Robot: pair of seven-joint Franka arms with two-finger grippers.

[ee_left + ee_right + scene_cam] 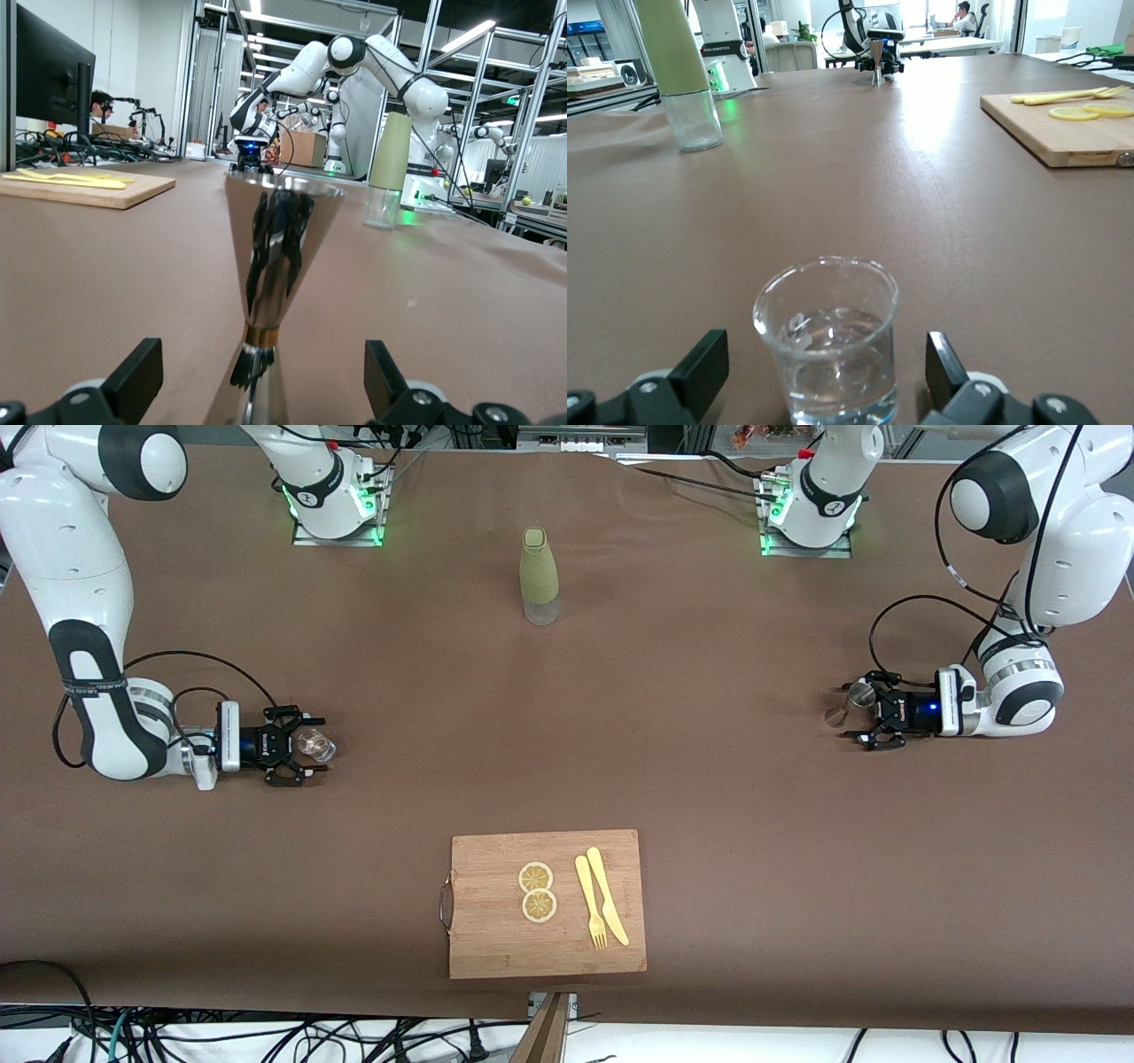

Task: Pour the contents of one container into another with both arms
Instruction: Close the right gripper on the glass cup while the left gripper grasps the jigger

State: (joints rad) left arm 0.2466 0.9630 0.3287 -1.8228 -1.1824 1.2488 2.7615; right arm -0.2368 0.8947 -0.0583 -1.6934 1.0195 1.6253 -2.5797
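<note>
Both grippers set to grasp, neither closed yet

Right gripper (pixel 312 746) brackets the glass cup (pixel 316 745), left gripper (pixel 852 717) the jigger (pixel 848 703); both are spread wide: close squarely, gently.

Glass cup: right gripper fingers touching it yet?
Apart. In the right wrist view the glass cup stands on the table between the open right gripper fingers, with bare table showing on both sides of it.

Jigger (pixel 270 292) base below frame edge
</note>
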